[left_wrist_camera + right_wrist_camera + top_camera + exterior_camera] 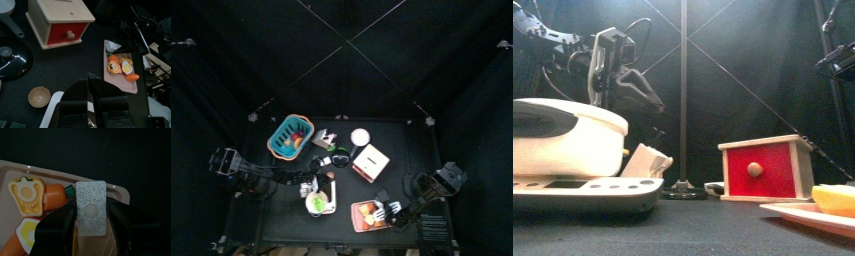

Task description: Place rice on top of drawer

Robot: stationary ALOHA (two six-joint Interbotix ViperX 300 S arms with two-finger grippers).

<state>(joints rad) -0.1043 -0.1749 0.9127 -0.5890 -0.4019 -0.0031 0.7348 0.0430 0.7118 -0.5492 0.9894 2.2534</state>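
The drawer point(60, 22), upper left, looks like pale smooth wood with a matt red front and a plain wooden knob. The tray point(100, 188) appears smooth matt plastic; a speckled, rough-looking block point(91, 208) lies on it. The bench point(73, 60) is matt black.
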